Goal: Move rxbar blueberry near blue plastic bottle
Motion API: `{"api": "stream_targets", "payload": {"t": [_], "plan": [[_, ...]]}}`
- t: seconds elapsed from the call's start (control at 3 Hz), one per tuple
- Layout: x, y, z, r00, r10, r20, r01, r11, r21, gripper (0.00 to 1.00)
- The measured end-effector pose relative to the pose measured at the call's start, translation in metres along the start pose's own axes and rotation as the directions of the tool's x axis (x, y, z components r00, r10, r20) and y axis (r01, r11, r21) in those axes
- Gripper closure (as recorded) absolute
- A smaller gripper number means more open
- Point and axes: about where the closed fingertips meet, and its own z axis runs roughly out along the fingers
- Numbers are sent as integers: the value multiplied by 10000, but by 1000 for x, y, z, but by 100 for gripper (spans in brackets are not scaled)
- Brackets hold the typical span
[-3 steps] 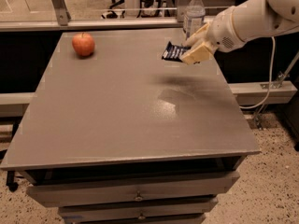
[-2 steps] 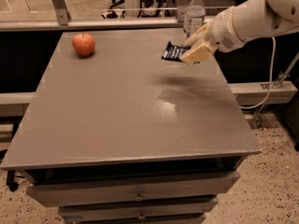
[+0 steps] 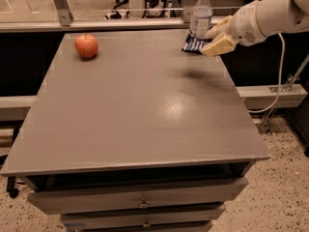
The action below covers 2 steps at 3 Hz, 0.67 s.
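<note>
The rxbar blueberry [image 3: 193,44], a dark navy bar with white lettering, is held in my gripper [image 3: 211,41] at the far right of the grey table [image 3: 130,105], a little above its surface. My gripper's cream fingers are shut on the bar's right end. The blue plastic bottle [image 3: 201,14], clear with a white cap and pale label, stands upright right behind the bar at the table's far edge. The bar is close in front of the bottle's base, which it partly hides.
A red apple [image 3: 86,46] sits at the table's far left. My white arm [image 3: 270,14] reaches in from the right with a cable [image 3: 280,76] hanging below it. Drawers [image 3: 140,199] are under the tabletop. A metal rail [image 3: 96,25] runs behind the table.
My gripper with the bar has moved a little farther back, towards the bottle. The apple and the bottle have not moved.
</note>
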Motion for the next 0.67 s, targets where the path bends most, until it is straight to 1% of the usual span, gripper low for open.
{"api": "stream_targets", "payload": {"t": [0.33, 0.67], "plan": [[25, -29, 8, 9999, 100, -116, -98, 9999, 106, 100], [50, -44, 19, 9992, 329, -239, -327, 9994, 57, 100]]}}
